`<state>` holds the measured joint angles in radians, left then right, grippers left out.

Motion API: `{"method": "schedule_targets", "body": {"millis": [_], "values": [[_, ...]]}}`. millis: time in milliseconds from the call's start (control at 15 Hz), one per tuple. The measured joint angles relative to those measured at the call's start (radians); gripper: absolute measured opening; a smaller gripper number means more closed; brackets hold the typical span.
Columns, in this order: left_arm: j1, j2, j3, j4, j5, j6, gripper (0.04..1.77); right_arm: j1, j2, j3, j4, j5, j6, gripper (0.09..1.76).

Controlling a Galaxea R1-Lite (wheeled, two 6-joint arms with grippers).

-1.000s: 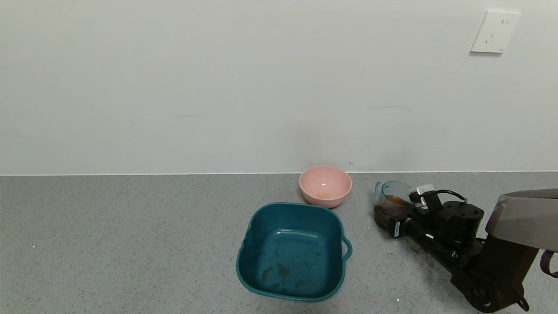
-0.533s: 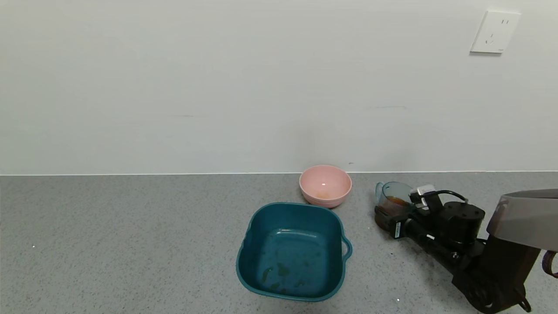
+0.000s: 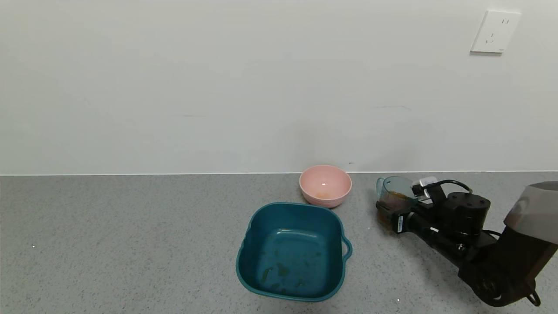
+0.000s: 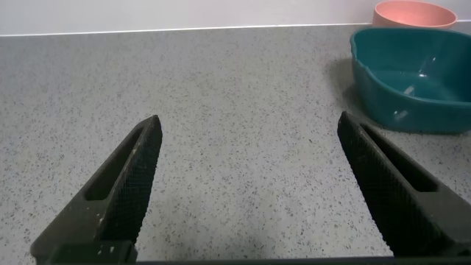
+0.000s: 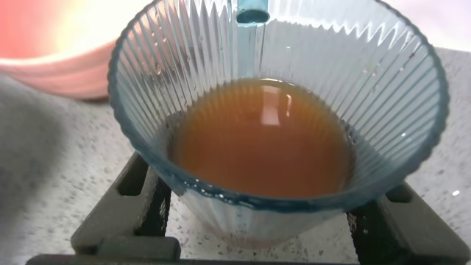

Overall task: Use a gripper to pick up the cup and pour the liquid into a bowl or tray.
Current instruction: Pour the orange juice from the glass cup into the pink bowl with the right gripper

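cup point(image 3: 393, 196): on the right of the worktop point(image 3: 130, 244), right of the pink bowl point(image 3: 325, 185), holding reddish-brown liquid point(image 5: 261, 136)
right gripper point(image 3: 403, 208): fingers clamped on the cup's lower sides
left gripper point(image 4: 250, 191): fingers wide, empty
risk: liquid may slosh if tilted short of the bowl
hidden: whether the cup's base touches the worktop

The right arm point(image 3: 529, 213) wears a smooth grey shell over a black lower housing with a small ring at its end. Ahead of it sits a black cylindrical wrist point(image 3: 464, 207) with small screws on its flat top. A black cable point(image 3: 451, 183) loops from the wrist to a small white block. The right gripper point(image 3: 399, 209) is black, with a white label on its side. The left gripper point(image 4: 246, 188) has two black tapered fingers point(image 4: 121, 191) with finely textured inner faces.
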<state>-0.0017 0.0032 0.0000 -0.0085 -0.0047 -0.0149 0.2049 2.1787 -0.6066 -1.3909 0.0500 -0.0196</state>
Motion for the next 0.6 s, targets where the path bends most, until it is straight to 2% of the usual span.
{"method": "schedule_targets", "body": {"millis": [333, 600], "values": [[0.0, 0.0, 0.0, 0.0, 0.0, 0.0, 1.72, -0.001, -0.167, -0.082, 0.249, 0.0, 0.0, 1.34], [0.0, 0.0, 0.0, 0.0, 0.0, 0.0, 1.72, 0.006, -0.274, -0.213, 0.476, 0.0, -0.002, 1.34]]}}
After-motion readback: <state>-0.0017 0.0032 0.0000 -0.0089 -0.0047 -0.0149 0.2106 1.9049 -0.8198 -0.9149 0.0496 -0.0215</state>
